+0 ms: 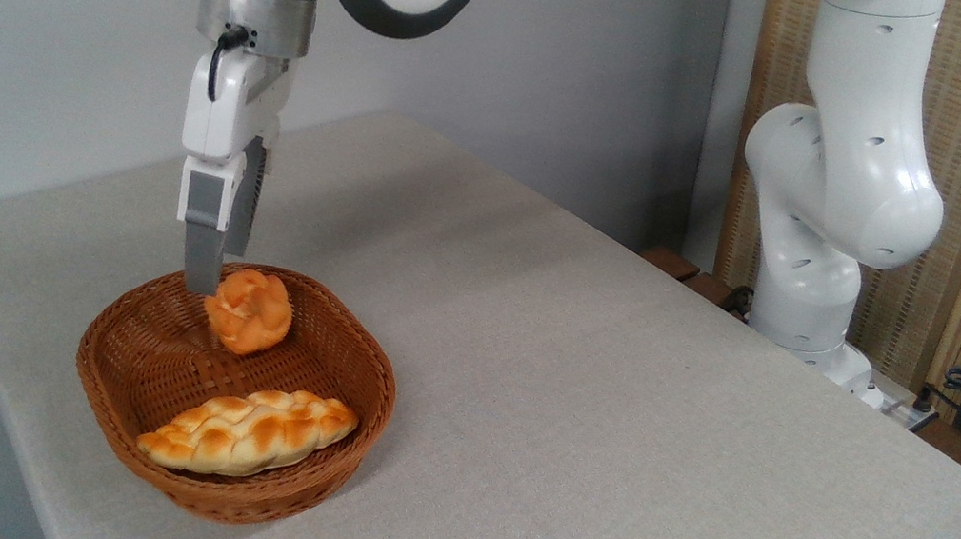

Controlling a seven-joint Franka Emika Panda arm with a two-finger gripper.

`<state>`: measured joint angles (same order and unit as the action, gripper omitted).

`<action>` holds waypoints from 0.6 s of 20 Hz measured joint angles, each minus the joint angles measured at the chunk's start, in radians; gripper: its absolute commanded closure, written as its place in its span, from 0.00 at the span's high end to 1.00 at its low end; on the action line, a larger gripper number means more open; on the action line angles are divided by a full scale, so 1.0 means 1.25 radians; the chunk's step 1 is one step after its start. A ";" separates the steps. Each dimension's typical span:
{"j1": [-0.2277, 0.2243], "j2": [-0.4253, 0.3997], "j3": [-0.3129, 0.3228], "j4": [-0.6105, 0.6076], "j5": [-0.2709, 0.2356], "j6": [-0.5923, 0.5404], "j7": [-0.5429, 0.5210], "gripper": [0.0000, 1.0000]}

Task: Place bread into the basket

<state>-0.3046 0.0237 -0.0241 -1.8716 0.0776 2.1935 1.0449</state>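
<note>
A grey cloth-covered table (575, 400) carries the wicker basket (126, 435). Inside it, the knotted bun (250, 312) lies toward the far side, behind a braided loaf (248, 430). The gripper (201, 283) hangs at the bun's left edge; it has let go of the bun.

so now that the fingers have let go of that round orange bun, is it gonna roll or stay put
Probably it settles rather than rolls far: the round knotted bun is already loose inside the wicker basket, whose raised walls should catch it. Its lumpy segmented top also looks unlikely to roll freely. It may tumble toward the braided loaf lying lower in the bowl.
</note>
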 measured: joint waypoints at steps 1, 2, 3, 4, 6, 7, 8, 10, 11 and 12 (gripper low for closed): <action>0.000 -0.005 0.010 0.005 -0.015 0.000 -0.013 1.00; 0.002 -0.013 0.023 0.011 -0.042 0.000 -0.024 1.00; 0.003 -0.024 0.041 0.017 -0.076 -0.010 -0.028 1.00; 0.006 -0.038 0.061 0.027 -0.109 -0.041 -0.029 1.00; 0.010 -0.066 0.102 0.064 -0.137 -0.166 -0.029 1.00; 0.018 -0.083 0.126 0.102 -0.141 -0.273 -0.029 1.00; 0.032 -0.092 0.133 0.125 -0.141 -0.332 -0.032 1.00; 0.078 -0.099 0.134 0.154 -0.144 -0.415 -0.034 1.00; 0.100 -0.100 0.131 0.160 -0.148 -0.433 -0.039 1.00; 0.125 -0.100 0.121 0.161 -0.151 -0.441 -0.058 1.00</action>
<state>-0.1488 -0.1007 0.1267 -1.6708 -0.1118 1.6417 0.9724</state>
